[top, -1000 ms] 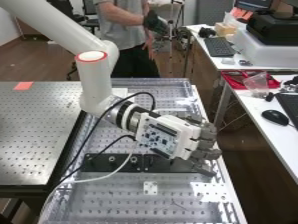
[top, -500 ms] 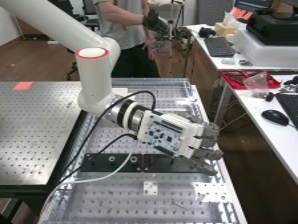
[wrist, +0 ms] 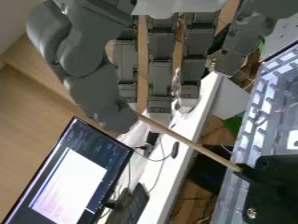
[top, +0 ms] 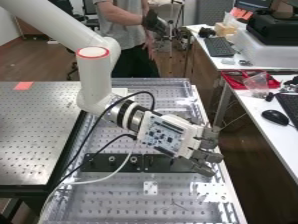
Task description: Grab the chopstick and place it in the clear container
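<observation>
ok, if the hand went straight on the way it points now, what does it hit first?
Probably the thin pale wooden chopstick, slanting across just past the hand; depth's unclear, so they may already be touching.

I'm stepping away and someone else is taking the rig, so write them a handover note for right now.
Hand: over the bench, right at one end of the chopstick; grip unconfirmed.
Chopstick: slants from the hand to the black fixture.
Done: hand at the chopstick.
Left: confirm the grip, lift clear of the fixture, place it in the clear container.
</observation>
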### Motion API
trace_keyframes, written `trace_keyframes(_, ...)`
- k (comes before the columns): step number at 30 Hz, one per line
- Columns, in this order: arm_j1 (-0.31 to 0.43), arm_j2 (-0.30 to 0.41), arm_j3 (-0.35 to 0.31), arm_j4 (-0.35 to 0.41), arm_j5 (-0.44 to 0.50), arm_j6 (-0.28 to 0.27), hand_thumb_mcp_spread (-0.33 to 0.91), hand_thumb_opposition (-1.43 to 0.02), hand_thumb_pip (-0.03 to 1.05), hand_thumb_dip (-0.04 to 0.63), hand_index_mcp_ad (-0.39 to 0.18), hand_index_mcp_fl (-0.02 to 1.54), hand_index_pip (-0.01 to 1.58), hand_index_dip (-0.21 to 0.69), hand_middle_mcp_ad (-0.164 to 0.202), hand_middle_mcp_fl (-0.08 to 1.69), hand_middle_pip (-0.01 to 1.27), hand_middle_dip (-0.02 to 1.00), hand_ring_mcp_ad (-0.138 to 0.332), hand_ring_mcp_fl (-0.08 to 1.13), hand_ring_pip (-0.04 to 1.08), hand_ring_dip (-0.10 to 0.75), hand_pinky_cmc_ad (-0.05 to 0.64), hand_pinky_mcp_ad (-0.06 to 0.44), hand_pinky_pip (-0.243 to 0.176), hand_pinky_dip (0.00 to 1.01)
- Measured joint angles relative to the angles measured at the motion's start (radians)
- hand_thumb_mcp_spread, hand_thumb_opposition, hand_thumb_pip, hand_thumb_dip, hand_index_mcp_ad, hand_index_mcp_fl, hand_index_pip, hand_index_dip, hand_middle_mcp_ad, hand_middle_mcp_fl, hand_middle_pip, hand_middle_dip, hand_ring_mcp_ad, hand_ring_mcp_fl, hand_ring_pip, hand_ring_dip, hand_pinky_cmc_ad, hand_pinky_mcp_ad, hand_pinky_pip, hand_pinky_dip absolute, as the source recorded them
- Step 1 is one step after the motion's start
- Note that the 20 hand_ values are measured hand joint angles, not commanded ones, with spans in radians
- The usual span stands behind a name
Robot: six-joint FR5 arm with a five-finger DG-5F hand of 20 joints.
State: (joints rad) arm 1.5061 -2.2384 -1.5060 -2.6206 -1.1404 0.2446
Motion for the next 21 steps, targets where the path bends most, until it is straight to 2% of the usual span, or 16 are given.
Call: trace_keyframes(21, -0.005, 0.016, -0.013, 0.016, 0.006, -0.010, 0.53, -0.82, 0.78, 0.291, -0.091, 0.18, 1.49, 0.019, 0.040, 0.48, 0.87, 0.71, 0.087, 0.37, 0.25, 0.531, 0.347, 0.229, 0.002, 0.21)
